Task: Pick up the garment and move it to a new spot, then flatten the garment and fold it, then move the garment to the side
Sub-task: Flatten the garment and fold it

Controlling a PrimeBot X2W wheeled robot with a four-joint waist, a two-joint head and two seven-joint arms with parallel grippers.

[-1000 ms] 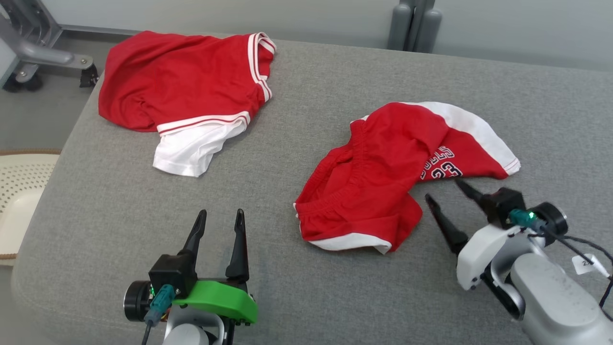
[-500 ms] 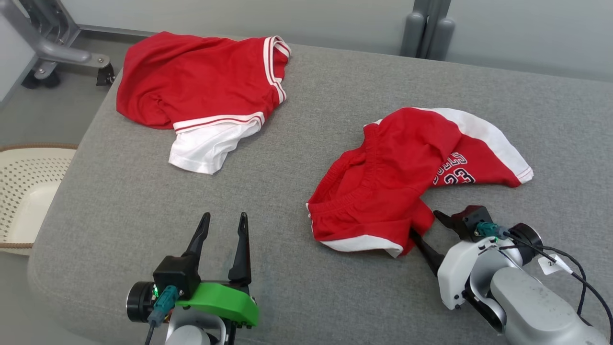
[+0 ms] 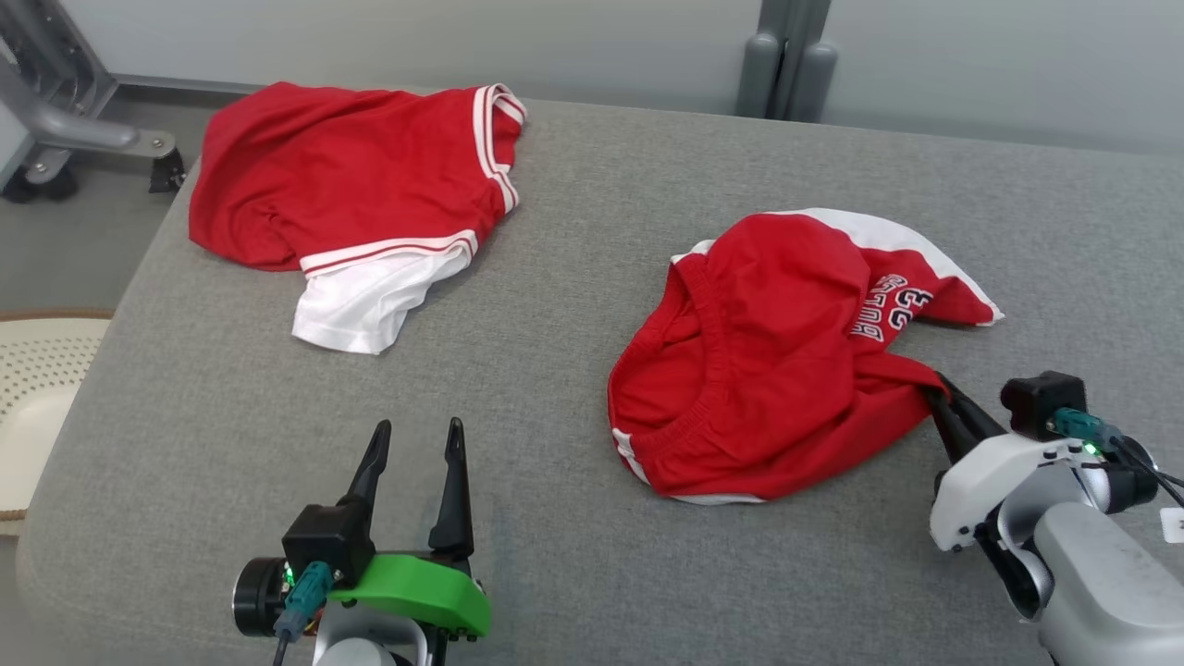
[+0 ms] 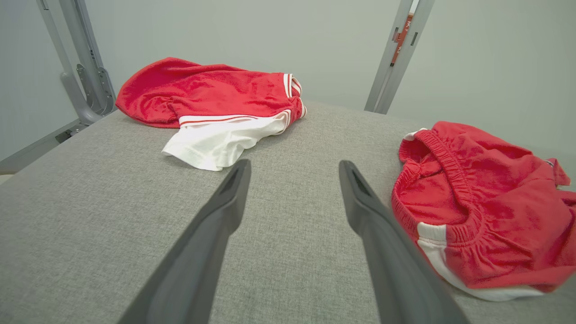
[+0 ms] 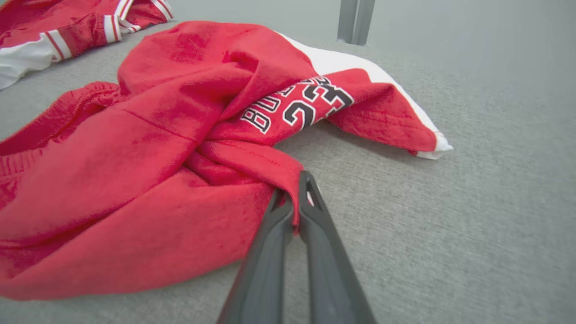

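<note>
One change: right gripper (image 3: 930, 393), spread a second ago, now pinches the shorts (image 3: 768, 370) at their near edge.
Shorts: on grey cushion (image 3: 555, 231) (more gathered than before).
Left gripper (image 3: 414, 430): wide, empty.

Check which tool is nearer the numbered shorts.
Right. The right tool is shut on the numbered red shorts' edge; the left tool stands open over grey cushion, apart from them.

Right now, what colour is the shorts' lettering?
Black and white lettering on red shorts; clearest in the right wrist view.
</note>
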